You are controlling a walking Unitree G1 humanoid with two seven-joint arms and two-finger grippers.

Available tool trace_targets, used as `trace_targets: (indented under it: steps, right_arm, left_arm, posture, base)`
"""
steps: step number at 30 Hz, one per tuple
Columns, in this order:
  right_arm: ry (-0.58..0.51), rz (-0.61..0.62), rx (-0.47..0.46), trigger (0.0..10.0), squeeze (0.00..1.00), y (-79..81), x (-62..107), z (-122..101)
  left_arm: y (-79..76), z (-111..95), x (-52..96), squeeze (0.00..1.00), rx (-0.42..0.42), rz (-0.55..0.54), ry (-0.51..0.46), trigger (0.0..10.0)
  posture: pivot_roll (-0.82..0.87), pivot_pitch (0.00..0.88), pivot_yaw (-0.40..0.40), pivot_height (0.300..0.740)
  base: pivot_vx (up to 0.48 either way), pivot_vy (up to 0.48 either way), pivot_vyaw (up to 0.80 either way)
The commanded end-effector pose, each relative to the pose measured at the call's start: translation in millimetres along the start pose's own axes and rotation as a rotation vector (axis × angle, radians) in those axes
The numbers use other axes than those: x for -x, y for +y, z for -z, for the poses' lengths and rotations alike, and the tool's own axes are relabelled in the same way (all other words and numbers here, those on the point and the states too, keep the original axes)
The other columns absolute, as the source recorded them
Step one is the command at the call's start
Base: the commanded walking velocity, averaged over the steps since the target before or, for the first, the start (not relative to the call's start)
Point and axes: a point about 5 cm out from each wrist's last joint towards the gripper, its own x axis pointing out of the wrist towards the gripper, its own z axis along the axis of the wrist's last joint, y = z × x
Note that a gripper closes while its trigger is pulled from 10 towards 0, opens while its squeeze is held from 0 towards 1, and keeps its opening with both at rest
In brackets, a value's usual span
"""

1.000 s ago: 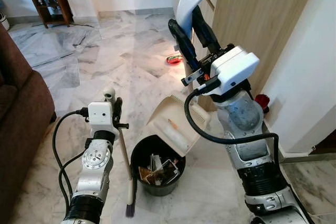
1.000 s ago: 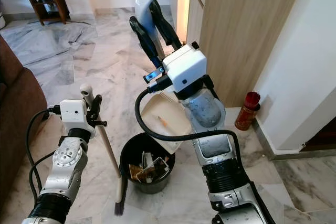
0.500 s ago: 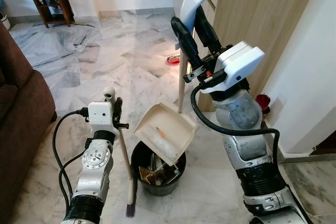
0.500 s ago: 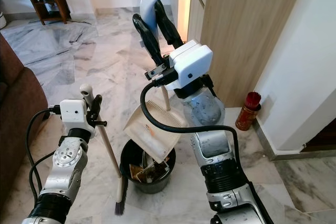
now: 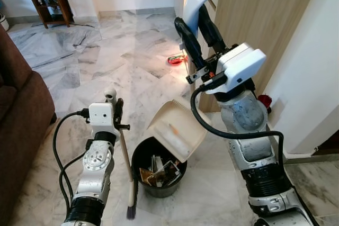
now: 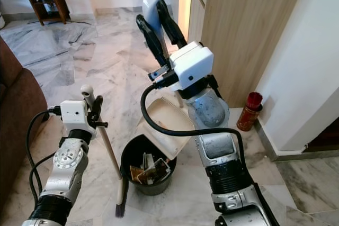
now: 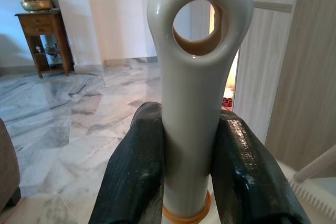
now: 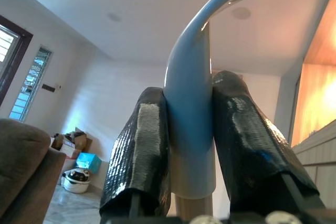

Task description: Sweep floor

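Dustpan [image 5: 177, 129], clamped at its handle by the right gripper [image 5: 197, 30], was tilted directly over the bin [image 5: 157, 169]; broom [image 5: 125, 165] was clamped upright in the left gripper [image 5: 114, 104] beside it.

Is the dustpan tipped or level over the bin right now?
Tipped. The dustpan hangs steeply tilted, its lower edge over the black bin, which holds debris.

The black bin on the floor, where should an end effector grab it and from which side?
Grip the bin by its open rim, coming from above on the side toward the robot. That arc is bare, while the dustpan hangs tilted over the far side.
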Motion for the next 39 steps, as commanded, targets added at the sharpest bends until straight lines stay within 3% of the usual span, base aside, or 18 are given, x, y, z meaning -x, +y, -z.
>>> trace_targets:
  steps: [1,11,26,31,35,38,39]
  right_arm:
    - [-0.087,-0.011,0.024,10.0,0.00,0.1,-7.9,-16.8]
    - [-0.101,0.018,0.084,10.0,0.00,-5.2,-8.6,-18.8]
    - [-0.062,-0.012,0.023,10.0,0.00,0.3,-8.1,-14.1]
    - [-0.086,-0.003,0.119,10.0,0.00,-3.2,-8.1,-17.2]
    - [-0.081,0.007,0.090,10.0,0.00,-3.8,-8.5,-16.2]
    - [-0.087,-0.015,0.161,10.0,0.00,-2.8,-8.5,-17.5]
    - [-0.076,0.001,0.104,10.0,0.00,-2.4,-8.2,-15.1]
  left_arm:
    - [-0.5,-14.7,-4.7,0.00,0.006,0.008,-0.079,10.0]
    - [-0.7,-15.0,-4.7,0.00,0.006,0.010,-0.081,10.0]
    - [-1.1,-15.3,-4.7,0.00,0.007,0.011,-0.082,10.0]
    - [-1.1,-15.2,-4.6,0.00,0.009,0.010,-0.083,10.0]
    - [-1.3,-15.3,-4.7,0.00,0.009,0.012,-0.083,10.0]
    - [-1.0,-15.1,-4.7,0.00,0.009,0.010,-0.083,10.0]
    - [-1.4,-15.1,-4.7,0.00,0.009,0.010,-0.082,10.0]
  posture:
    - [0.07,0.040,0.032,0.740]
    - [0.07,0.039,0.033,0.740]
    - [0.07,0.038,0.031,0.740]
    - [0.07,0.038,0.031,0.740]
    - [0.07,0.038,0.031,0.740]
    - [0.07,0.038,0.031,0.740]
    - [0.07,0.038,0.031,0.740]
  base:
    - [0.000,0.000,0.00]
    - [0.000,0.000,0.00]
    - [0.000,0.000,0.00]
    - [0.000,0.000,0.00]
    - [0.000,0.000,0.00]
    - [0.000,0.000,0.00]
    - [0.000,0.000,0.00]
